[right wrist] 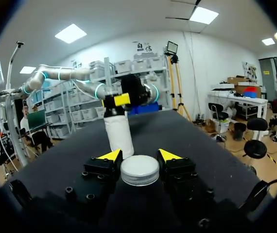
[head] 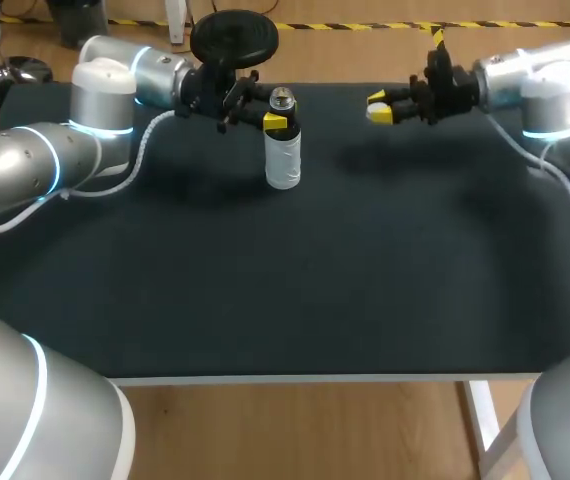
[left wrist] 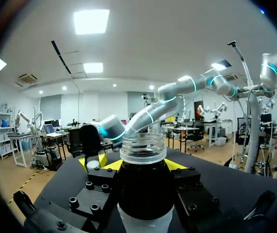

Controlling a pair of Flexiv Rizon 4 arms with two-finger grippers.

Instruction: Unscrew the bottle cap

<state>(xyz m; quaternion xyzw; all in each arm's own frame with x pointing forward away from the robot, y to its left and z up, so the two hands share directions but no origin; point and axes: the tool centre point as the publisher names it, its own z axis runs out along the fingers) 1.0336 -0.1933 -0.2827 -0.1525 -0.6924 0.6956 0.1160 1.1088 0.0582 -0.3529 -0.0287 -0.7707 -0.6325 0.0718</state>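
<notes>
Two items, the cap already off the bottle.

- **Bottle** (head: pixel 283 155): stands upright on the table (head: pixel 315 280), toward its far side, mouth open. The left gripper (head: pixel 277 122) is clamped on it just under the neck, from both sides.
- **Contents:** possibly something dark inside, but too obscured to confirm.
- **Cap** (right wrist: pixel 139 170): white, pinched between the right gripper (head: pixel 378 108) fingers, above the table and well apart from the bottle.
- **Handling:** hold the bottle steady and upright. Set the cap down level, clear of the bottle.

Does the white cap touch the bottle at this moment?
Apart. In the head view the right hand holds the cap well to the side of the bottle, with bare table between them.
</notes>
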